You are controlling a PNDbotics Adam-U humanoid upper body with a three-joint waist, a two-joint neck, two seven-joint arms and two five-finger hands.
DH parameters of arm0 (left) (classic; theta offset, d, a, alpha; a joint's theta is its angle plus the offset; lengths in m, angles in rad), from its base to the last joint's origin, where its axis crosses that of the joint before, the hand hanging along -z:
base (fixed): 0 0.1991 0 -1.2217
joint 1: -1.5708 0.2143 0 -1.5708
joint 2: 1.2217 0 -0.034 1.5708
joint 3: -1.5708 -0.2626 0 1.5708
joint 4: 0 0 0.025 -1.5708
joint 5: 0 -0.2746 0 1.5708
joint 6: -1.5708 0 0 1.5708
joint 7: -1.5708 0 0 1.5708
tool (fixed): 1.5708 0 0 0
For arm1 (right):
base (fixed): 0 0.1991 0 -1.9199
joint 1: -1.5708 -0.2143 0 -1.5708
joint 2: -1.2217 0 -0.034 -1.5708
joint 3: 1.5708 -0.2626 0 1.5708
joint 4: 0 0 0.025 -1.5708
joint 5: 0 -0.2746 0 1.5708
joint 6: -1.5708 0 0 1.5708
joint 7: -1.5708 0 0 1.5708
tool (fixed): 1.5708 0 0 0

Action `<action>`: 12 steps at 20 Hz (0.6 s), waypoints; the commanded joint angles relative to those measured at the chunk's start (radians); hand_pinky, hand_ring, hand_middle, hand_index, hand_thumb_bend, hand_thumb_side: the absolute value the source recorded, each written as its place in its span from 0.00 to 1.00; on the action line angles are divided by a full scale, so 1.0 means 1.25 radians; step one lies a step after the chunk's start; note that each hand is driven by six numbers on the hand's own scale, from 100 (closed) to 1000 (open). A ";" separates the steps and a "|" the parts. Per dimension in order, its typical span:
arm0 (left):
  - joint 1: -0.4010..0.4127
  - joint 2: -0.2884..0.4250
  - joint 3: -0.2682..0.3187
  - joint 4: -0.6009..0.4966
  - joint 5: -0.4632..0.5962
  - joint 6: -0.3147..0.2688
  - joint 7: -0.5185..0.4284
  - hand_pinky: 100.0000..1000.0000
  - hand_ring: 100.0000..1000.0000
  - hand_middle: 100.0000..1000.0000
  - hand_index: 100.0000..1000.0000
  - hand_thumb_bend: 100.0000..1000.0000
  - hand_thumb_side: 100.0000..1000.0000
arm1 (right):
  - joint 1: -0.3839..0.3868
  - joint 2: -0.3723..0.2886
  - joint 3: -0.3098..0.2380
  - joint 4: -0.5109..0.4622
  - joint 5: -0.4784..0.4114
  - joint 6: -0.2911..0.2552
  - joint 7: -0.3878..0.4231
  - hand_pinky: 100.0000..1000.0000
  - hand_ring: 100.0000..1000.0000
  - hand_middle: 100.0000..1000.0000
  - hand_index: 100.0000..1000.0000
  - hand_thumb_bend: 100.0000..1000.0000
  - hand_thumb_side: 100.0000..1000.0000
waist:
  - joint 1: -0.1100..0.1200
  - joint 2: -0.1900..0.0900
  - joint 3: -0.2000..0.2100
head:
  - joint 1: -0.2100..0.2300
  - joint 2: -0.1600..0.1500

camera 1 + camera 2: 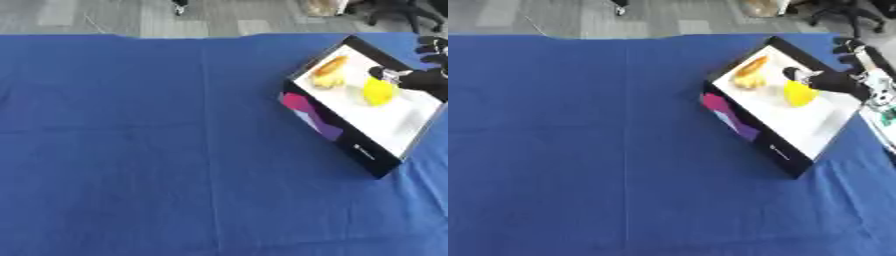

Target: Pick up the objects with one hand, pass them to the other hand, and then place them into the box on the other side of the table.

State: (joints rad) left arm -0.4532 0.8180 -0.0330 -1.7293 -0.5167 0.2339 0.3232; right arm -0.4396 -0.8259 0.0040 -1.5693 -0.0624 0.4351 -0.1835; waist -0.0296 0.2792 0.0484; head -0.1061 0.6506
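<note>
A shallow black box [337, 132] with a white inside lies askew at the right of the blue table. In it are an orange-brown lump [329, 72] near its far corner and a yellow rounded object [378, 92] beside it. My right hand [837, 81] reaches in from the right edge over the box. Its fingers [430, 47] are spread and point away from the yellow object, while its thumb tip touches or hovers just above that object's top. My left hand shows in neither view.
The blue cloth [131, 150] covers the whole table, with a wide stretch of it left of the box. Grey floor and a chair base [846, 12] lie beyond the far edge.
</note>
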 commanded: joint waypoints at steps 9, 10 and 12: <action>-0.176 0.173 0.014 0.210 0.128 0.020 -0.391 0.70 0.70 0.63 0.76 0.86 0.42 | 0.001 -0.042 -0.025 -0.137 -0.160 -0.050 -0.062 0.88 0.90 0.81 0.95 0.53 0.24 | 0.020 -0.007 -0.003 | 0.075 0.003; -0.193 0.178 0.011 0.238 0.129 0.015 -0.430 0.70 0.70 0.63 0.76 0.86 0.42 | 0.002 -0.042 -0.025 -0.144 -0.163 -0.052 -0.061 0.88 0.90 0.81 0.95 0.53 0.24 | 0.021 -0.007 -0.004 | 0.079 0.003; -0.227 0.182 0.005 0.298 0.113 0.004 -0.512 0.72 0.72 0.65 0.77 0.87 0.40 | 0.002 -0.044 -0.021 -0.156 -0.169 -0.053 -0.060 0.88 0.89 0.80 0.94 0.55 0.24 | 0.022 -0.005 -0.009 | 0.087 0.003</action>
State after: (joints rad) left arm -0.7171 0.9949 -0.0318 -1.3884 -0.3709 0.2470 -0.2615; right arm -0.4300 -0.8332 -0.0110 -1.7381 -0.2633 0.3743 -0.2593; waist -0.0159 0.2792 0.0362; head -0.0050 0.6570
